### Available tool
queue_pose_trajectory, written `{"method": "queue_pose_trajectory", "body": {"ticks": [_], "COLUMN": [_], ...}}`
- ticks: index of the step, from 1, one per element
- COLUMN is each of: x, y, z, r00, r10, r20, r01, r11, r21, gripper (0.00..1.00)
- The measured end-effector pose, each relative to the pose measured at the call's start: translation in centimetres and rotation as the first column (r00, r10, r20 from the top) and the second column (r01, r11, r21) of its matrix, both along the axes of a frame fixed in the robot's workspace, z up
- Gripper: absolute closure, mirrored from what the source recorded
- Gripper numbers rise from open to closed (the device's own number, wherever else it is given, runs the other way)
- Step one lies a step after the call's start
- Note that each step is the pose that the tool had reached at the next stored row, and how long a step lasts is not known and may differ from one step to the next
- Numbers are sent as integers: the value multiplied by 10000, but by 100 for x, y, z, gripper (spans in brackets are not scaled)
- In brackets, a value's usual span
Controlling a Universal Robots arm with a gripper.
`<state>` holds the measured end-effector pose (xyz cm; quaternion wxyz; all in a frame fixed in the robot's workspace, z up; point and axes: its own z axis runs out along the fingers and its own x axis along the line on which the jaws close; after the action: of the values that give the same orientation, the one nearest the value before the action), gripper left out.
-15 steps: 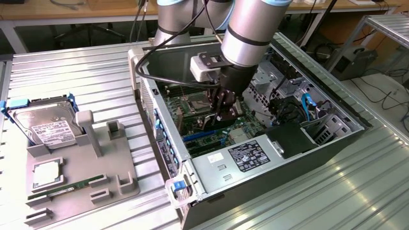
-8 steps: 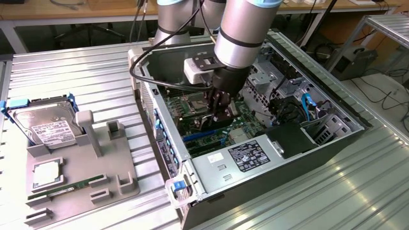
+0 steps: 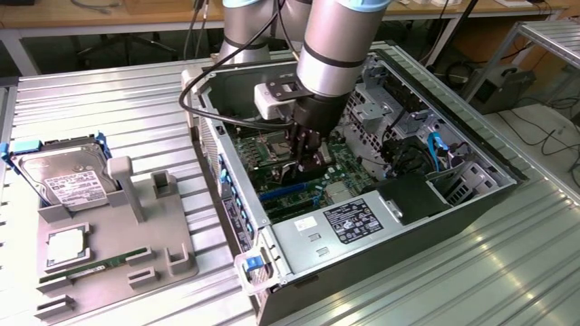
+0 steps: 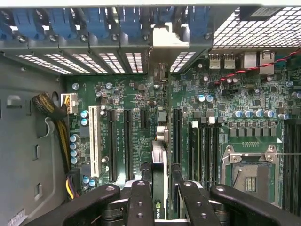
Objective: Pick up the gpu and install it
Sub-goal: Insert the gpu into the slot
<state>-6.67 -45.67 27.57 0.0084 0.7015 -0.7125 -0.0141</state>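
Pincer (image 4: pixel 160 200) grips gpu (image 4: pixel 159 157) edge-on over motherboard (image 4: pixel 141 122) slots.

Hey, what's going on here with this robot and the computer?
The arm's gripper is down inside the open computer case, shut on the gpu, holding it on edge over the expansion slots of the motherboard. Whether the card is seated I cannot tell. A hard drive and a memory stick lie in the gray holder at the exterior view's left.

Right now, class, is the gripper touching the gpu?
Touching. The wrist view shows the gpu edge-on between the gripper's fingers, both pressed against its faces with no gap.
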Motion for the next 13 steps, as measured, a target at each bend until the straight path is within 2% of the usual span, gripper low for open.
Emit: {"method": "queue_pose_trajectory", "body": {"ticks": [5,10,13], "x": [-19,-43,-45], "y": [5,40,43], "z": [-37,-80,-88], "r00": [10000,9997,9997], "r10": [61,238,254], "r20": [0,0,-1], "r01": [-61,-238,-254], "r11": [10000,9997,9997], "r21": [-1,0,-2], "gripper": [74,74,74]}}
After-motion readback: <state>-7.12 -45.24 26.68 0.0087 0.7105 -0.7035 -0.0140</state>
